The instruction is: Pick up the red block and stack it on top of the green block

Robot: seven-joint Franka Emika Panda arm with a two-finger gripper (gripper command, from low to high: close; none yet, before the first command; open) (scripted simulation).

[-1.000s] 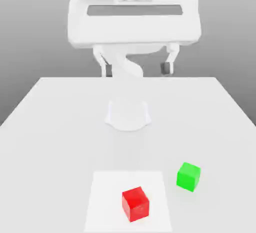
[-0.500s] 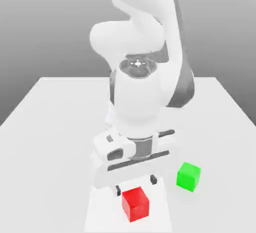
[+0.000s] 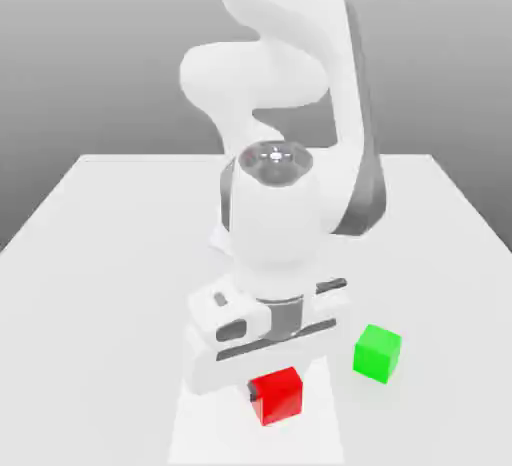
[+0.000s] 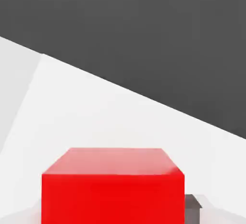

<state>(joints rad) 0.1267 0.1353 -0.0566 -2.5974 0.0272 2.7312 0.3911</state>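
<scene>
- Your gripper (image 3: 276, 387) has come down lower than it was half a second ago.
- Its fingers, apart then, are now closed on the red block (image 3: 277, 397), open only as wide as the block.
- The red block sits between the fingertips, still at about its earlier angle, above the white patch (image 3: 213, 431).
- The green block (image 3: 377, 354) hasn't moved, apart from your gripper, towards the exterior view's right.

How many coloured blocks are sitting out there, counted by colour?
Red: 1, the block at the gripper
Green: 1, the block standing apart on the table
Total: 2
</scene>
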